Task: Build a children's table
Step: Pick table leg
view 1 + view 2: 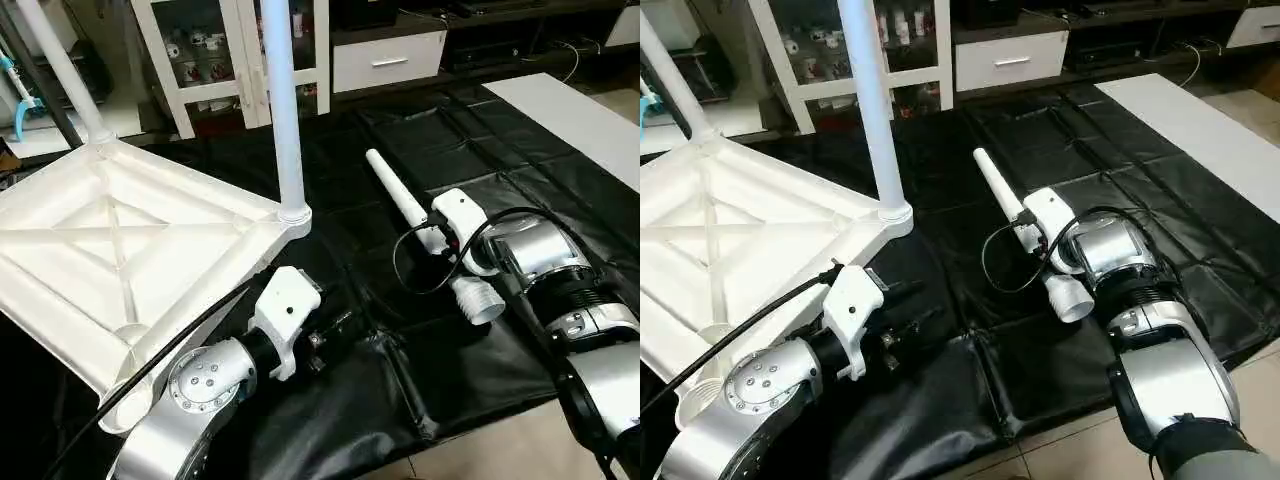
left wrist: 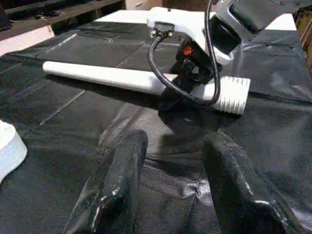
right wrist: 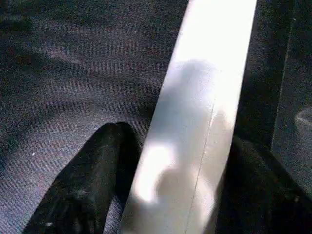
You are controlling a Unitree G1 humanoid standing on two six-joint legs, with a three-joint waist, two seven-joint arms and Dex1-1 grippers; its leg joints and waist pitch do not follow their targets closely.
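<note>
White plastic, the rectangular tabletop (image 1: pixel 110 250) lies underside up at the robot's left, its X-shaped ribs showing; two long tapered white tube legs already stand in its corner sockets, one at the near right corner (image 1: pixel 283 110), one at the far corner (image 1: pixel 62 70). A third white tube leg (image 1: pixel 420 225) lies loose on the black sheet (image 1: pixel 470 375), its ribbed thick end toward the robot. The right pincer (image 3: pixel 165 165) straddles this leg near that end, one black finger (image 3: pixel 87 180) on each side and close to the tube, but whether they already press it cannot be told. For a sound pick-up the fingers should close squarely across the tube, so the leg does not roll or swing on lifting. The left pincer (image 2: pixel 175 195) hovers half open and empty above the sheet, beside the tabletop's near corner. The creased, glossy black sheet covers a table; beyond it stand a white glass-fronted cabinet (image 1: pixel 235 60) and a white drawer unit (image 1: pixel 390 60).
</note>
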